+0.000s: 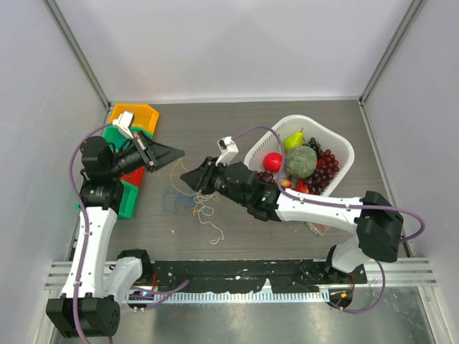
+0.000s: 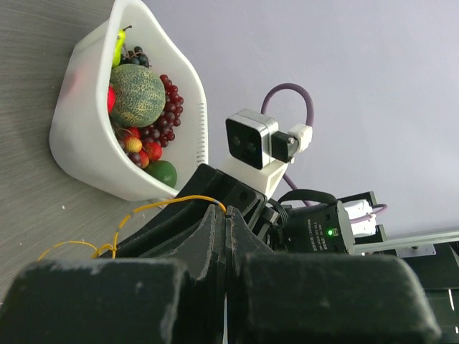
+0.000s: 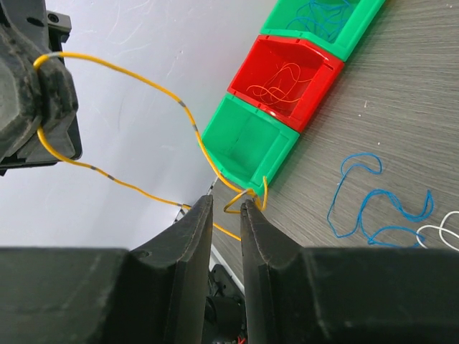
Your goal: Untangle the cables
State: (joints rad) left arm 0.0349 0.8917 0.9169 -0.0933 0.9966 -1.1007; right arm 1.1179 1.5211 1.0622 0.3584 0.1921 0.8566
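Observation:
My left gripper (image 2: pixel 227 211) is shut on an orange cable (image 2: pixel 172 202), pinched at the fingertips; in the top view it (image 1: pixel 176 153) hangs above the table. The same orange cable (image 3: pixel 143 79) loops from the left gripper (image 3: pixel 29 93) down to a small kink just beyond my right gripper (image 3: pixel 226 203), whose jaws stand a narrow gap apart. The right gripper (image 1: pixel 185 177) faces the left one, close by. On the table lie a blue cable (image 3: pixel 373 208), also in the top view (image 1: pixel 172 199), a white cable (image 1: pixel 212 231) and thin tan strands (image 1: pixel 201 208).
A row of small bins stands at the left: green (image 3: pixel 251 143), red (image 3: pixel 287 79) with orange wires inside, another green (image 3: pixel 323 21) with blue wires, and an orange one (image 1: pixel 136 115). A white basket (image 1: pixel 337 143) of fruit stands at the right.

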